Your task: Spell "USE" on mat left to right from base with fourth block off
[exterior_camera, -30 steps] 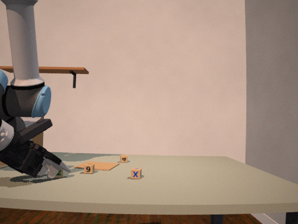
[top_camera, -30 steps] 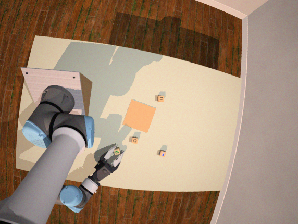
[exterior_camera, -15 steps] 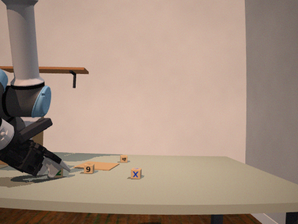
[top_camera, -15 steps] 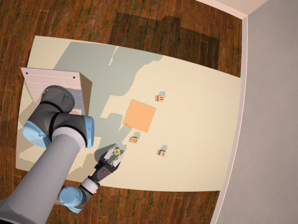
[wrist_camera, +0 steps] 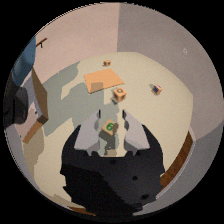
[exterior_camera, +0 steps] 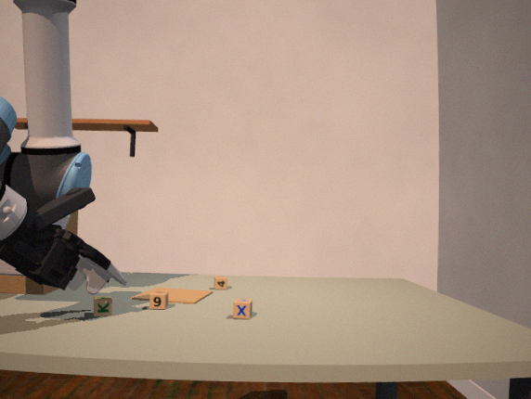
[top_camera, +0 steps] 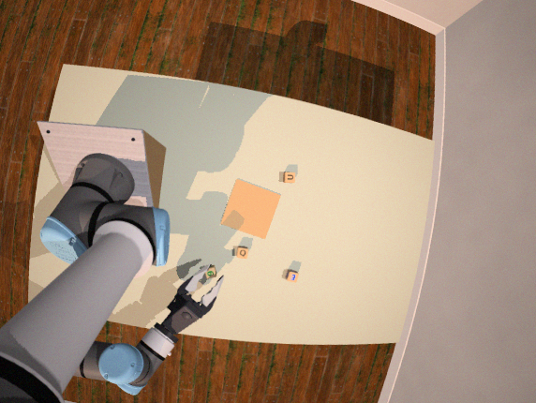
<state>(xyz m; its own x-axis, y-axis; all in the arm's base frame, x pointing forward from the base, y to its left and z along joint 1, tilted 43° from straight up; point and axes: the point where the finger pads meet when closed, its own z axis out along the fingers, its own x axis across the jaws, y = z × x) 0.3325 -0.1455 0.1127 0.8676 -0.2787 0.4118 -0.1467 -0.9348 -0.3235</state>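
i've got the black two-jaw gripper with pale fingers part open, w/ nothing in its grasp. nearest thing is the wooden cube w/ green characters, on the table, off the mat & below the fingertips. in the wrist view it shows btwn the two fingers, but the exterior view has clear air btwn tips & cube, so the gap that matters is height: the cube is down from the tool, not off to a side. its faces look a bit skewed to the fingers in the wrist view, so i'd want a small twist before going down, else a pad could catch a corner.

its top mark reads like a 6 or g, can't be sure; a green k is on one side. if it's to be the s or e, i reckon it needs tipping over.

further out, toward the mat, sits the wooden cube topped w/ a q or o, just beside the flat orange square mat. the blue-marked wooden cube is well apart. past the mat is the u-topped wooden cube. no cube's on the mat yet.
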